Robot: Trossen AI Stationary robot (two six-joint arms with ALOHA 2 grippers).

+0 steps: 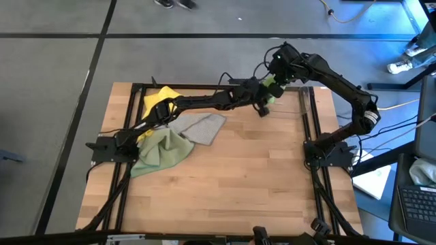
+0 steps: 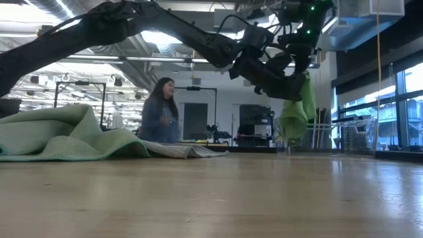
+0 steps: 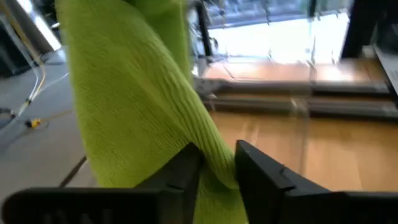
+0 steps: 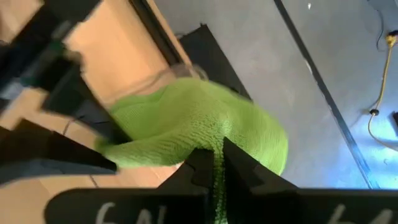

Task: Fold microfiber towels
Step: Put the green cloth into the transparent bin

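The bright green towel (image 1: 270,90) hangs in the air near the table's far right, held by my right gripper; it shows in the low view (image 2: 297,109). My left gripper (image 1: 262,102) is closing on it and my right gripper (image 1: 276,76) is shut on it. The bright yellow towel (image 1: 158,102), the grey-beige towel (image 1: 201,127) and the pale olive-green towel (image 1: 160,151) lie in a loose heap on the table's left part, under my left arm. My left gripper is closing on a fold of the green towel (image 3: 214,158) between its two fingers; the cloth rises away from the fingers, clear of the table. My right gripper pinches an edge of the green towel (image 4: 217,158) between its two fingers from above, and the towel bulges out beyond the fingers, clear of the table.
A clear plastic bin (image 1: 289,102) stands at the table's far right, below the hanging towel. Black frame rails (image 1: 310,129) run along the table's left and right sides. Bare wood spans the table's near half. A person (image 2: 160,109) stands in the room beyond the table.
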